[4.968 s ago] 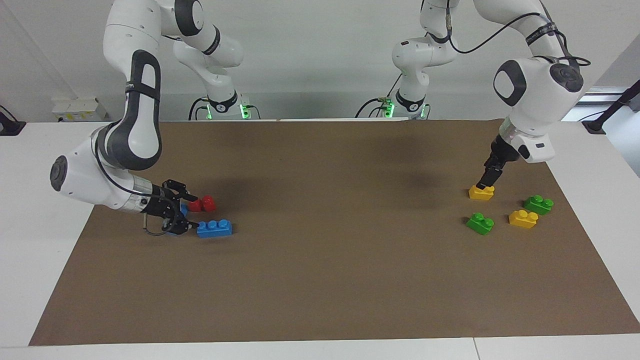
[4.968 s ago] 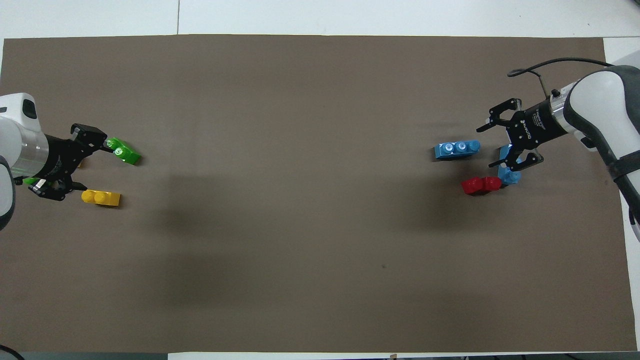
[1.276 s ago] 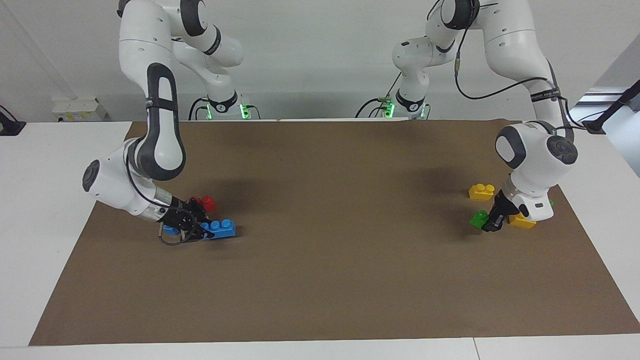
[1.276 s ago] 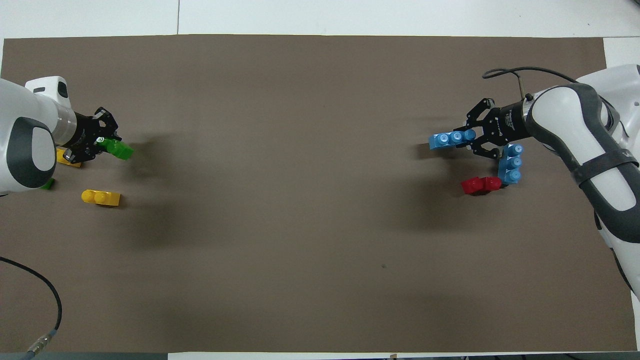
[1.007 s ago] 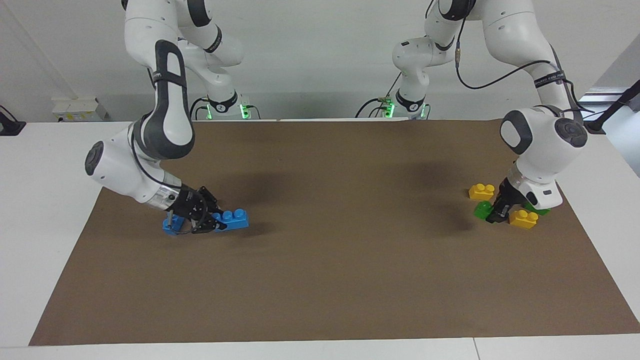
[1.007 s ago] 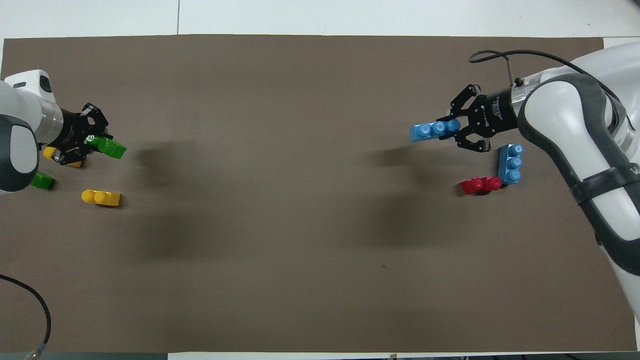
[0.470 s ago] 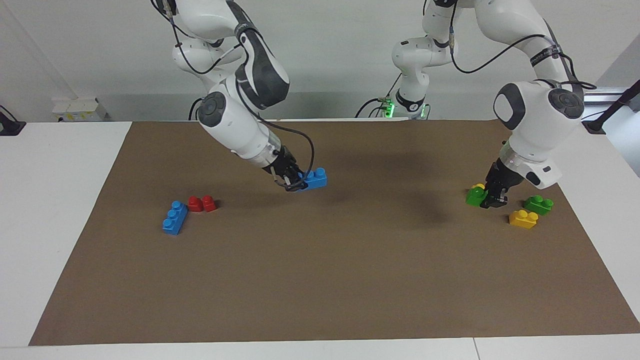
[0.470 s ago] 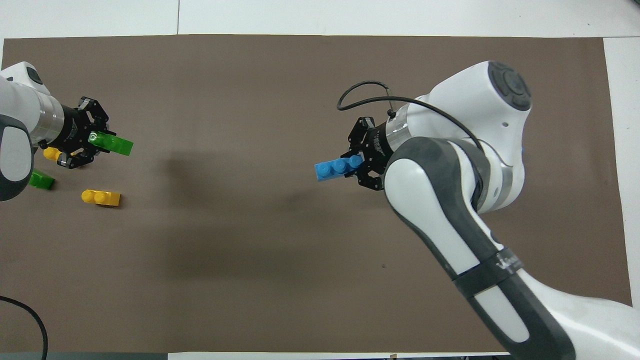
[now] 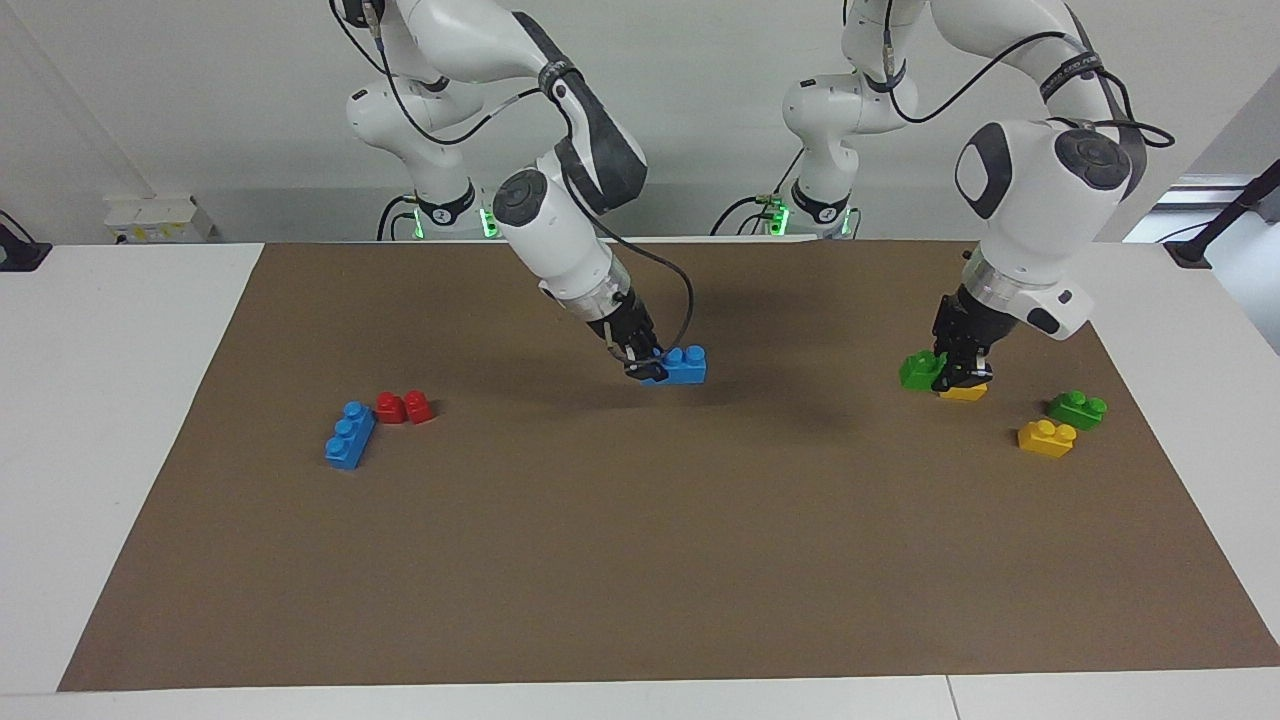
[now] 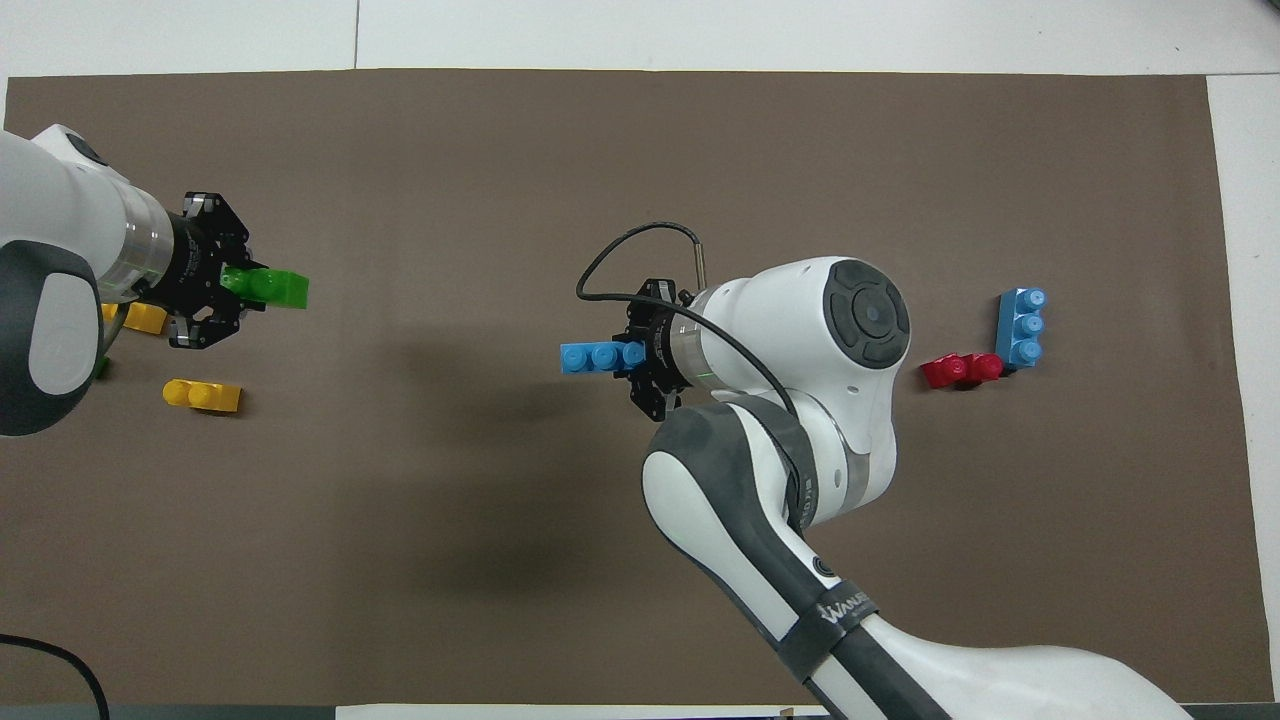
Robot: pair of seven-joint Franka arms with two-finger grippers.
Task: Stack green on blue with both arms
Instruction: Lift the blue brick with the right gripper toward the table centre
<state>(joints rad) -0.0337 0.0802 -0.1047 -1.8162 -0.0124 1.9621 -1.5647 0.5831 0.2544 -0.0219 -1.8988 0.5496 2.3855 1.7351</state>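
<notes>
Two grippers are up off the brown mat (image 9: 640, 560), each carrying a brick. Nearest the robots among the loose pieces, I see one yellow brick (image 9: 963, 392) on the mat at the left arm's end, off to one side of the left gripper (image 9: 957, 378). That gripper hangs over the mat with its fingers clamped on one end of a green brick (image 9: 918, 370), which sticks out sideways toward the middle of the mat, studs up, clear of the surface. In the overhead view the same green brick (image 10: 266, 287) juts from the left gripper (image 10: 232, 283).

Over the middle of the mat, the right gripper (image 9: 648, 369) points steeply down, its fingers pinching one end of a blue brick (image 9: 683, 364). The brick is held level, studs up, its free end toward the left arm's end. From above, that blue brick (image 10: 600, 357) shows its row of studs reaching out from the right gripper (image 10: 640, 356). The two held bricks are well apart.

Farther from the robots, a second green brick (image 9: 1077, 409) sits on the mat at the left arm's end, with another yellow brick (image 9: 1046, 437) just beside it and a little farther out. At the right arm's end, a red brick (image 9: 404, 407) rests on the mat, and a second blue brick (image 9: 349, 435) lies at an angle, one end touching or nearly touching the red one; I cannot tell which.
</notes>
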